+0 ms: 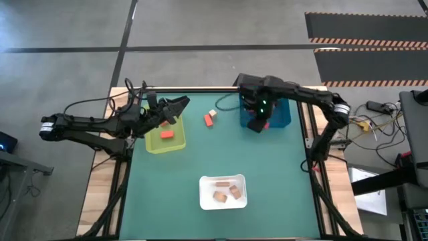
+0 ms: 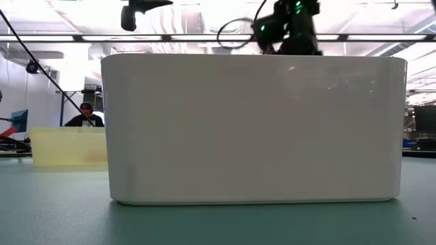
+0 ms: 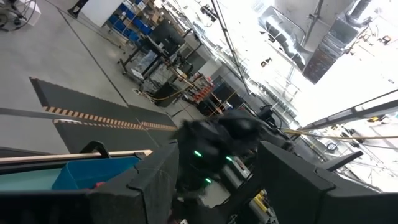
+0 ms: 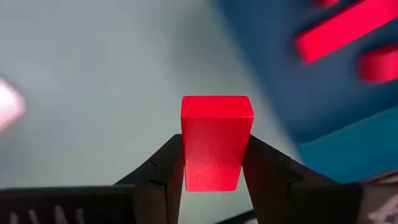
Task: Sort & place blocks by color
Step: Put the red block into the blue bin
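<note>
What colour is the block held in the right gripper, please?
Red; the block shows best in the right wrist view, clamped in the right gripper.

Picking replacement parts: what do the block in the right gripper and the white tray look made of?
Red block, clamped in the right gripper: probably painted wood; flat matte red, crisp edges. White tray: likely plastic or glazed ceramic; smooth, faintly glossy wall, rounded corners.

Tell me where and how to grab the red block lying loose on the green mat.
Grip the small red cuboid block across its short width, coming straight down from above. It lies flat on the mat, a pale block close beside one end, so keep the pincer off that end.
</note>
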Available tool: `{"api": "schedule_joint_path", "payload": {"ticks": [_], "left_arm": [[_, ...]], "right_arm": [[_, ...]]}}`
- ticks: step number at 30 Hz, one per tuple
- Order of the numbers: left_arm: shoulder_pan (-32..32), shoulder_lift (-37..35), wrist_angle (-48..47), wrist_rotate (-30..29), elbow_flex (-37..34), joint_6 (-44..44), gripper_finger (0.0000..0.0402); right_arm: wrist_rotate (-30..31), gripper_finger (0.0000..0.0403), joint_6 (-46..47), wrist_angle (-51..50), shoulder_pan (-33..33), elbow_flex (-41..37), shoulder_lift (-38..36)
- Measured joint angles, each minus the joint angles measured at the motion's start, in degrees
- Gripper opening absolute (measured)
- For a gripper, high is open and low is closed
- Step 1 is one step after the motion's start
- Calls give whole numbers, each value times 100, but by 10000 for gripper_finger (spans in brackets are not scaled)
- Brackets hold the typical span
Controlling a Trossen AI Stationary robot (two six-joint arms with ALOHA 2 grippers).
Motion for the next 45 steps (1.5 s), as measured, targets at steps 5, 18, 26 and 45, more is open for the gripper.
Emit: {"api": "schedule_joint_path", "payload": {"ticks": [5, 18, 26, 45], "left_arm": [[0, 0, 4, -29, 2, -8, 203], [0, 0, 20, -156, 4, -13, 203], [0, 0, 17, -342, 4, -8, 203], [0, 0, 4, -347, 4, 25, 203]], "right_arm": [[245, 125, -1379, -175, -521, 534, 553], [832, 125, -4557, -141, -1162, 570, 808], [827, 125, -5103, 137, -1604, 258, 799], [1287, 125, -4924, 1088, -1961, -1063, 797]]}}
